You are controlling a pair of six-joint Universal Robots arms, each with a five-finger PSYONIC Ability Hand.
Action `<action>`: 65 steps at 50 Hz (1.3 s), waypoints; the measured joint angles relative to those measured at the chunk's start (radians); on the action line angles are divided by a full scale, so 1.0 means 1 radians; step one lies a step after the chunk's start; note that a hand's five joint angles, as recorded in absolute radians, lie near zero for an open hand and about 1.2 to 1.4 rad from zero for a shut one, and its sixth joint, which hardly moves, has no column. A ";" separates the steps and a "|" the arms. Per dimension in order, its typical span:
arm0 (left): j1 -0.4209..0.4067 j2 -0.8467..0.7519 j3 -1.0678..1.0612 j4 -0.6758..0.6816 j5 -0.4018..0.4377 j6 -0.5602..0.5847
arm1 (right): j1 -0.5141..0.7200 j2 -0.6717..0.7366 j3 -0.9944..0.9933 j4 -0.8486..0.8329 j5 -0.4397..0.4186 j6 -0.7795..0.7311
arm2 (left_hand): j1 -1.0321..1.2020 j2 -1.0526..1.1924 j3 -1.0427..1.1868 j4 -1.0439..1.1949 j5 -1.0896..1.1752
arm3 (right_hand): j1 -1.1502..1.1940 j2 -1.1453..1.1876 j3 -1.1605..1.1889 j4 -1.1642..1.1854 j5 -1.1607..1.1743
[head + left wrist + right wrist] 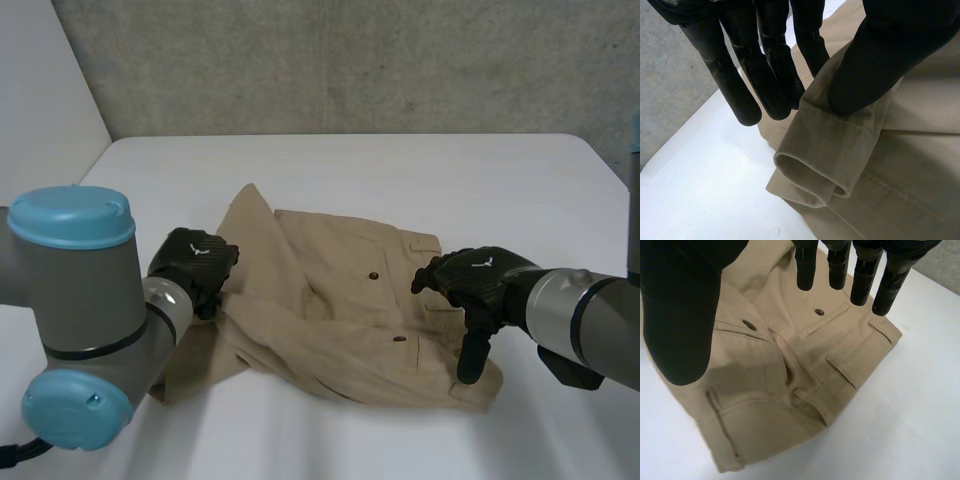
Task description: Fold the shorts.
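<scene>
Left hand [195, 262] pinches the shorts [340, 310] at a hem, thumb against straight fingers, mid-table [400, 170]; right hand [475, 285] is over their other end, fingers straight, holding nothing

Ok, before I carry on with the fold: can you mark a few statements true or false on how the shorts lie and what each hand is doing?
1. The tan shorts lie on the white table. True.
2. The left hand pinches a leg hem between thumb and fingers. True.
3. The right hand is clenched round a bunch of cloth. False: its fingers are straight, over the pocket end of the shorts.
4. The shorts are folded into a neat flat square. False: they lie rumpled, with a flap raised beside the left hand.
5. Two dark buttons show on the shorts. True.
</scene>
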 measured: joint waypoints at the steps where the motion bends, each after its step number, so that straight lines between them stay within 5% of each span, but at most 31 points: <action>1: 0.000 0.000 0.000 0.000 0.000 0.000 | 0.000 0.000 0.000 0.000 0.000 0.000 | 0.000 0.000 0.000 0.000 0.000 | 0.000 0.000 0.000 0.000 0.000; 16: 0.033 -0.082 0.084 -0.003 -0.001 -0.005 | 0.015 -0.041 0.213 -0.150 0.015 0.139 | 0.000 0.000 0.000 0.000 0.000 | 0.019 0.043 0.054 0.027 0.031; 19: 0.033 -0.083 0.087 -0.003 0.000 -0.006 | 0.020 -0.023 0.233 -0.206 0.031 0.144 | 0.000 0.000 0.000 0.000 0.000 | 0.178 0.215 0.226 0.197 0.186; 21: 0.033 -0.083 0.088 -0.003 0.001 -0.005 | 0.023 0.000 0.232 -0.251 0.050 0.145 | 0.000 0.000 0.000 0.000 0.000 | 0.559 0.692 0.688 0.642 0.604; 23: 0.033 -0.083 0.089 -0.003 0.001 -0.004 | 0.025 0.020 0.217 -0.282 0.063 0.143 | 0.000 0.000 0.000 0.000 0.000 | 0.709 0.859 0.853 0.830 0.787; 36: 0.040 -0.076 0.337 0.062 -0.004 0.008 | 0.053 0.129 -0.208 -0.434 0.150 -0.049 | 0.000 0.000 0.005 0.000 0.000 | 0.765 0.957 0.951 0.946 0.902; 45: 0.081 0.069 0.566 0.450 -0.056 0.005 | 0.101 0.114 -0.497 -0.906 0.243 -0.199 | 0.000 0.001 0.005 0.000 0.000 | 0.765 0.957 0.951 0.949 0.902; 52: 0.071 0.191 0.423 0.627 -0.063 -0.001 | 0.110 0.068 -0.421 -1.099 0.243 -0.206 | 0.000 0.002 0.005 0.000 0.000 | 0.765 0.957 0.962 0.951 0.903; 65: 0.031 0.163 -0.059 0.628 -0.056 -0.007 | 0.108 0.180 -0.176 -0.847 0.230 -0.197 | 0.004 0.004 0.005 0.000 0.000 | 0.765 0.957 0.974 0.952 0.908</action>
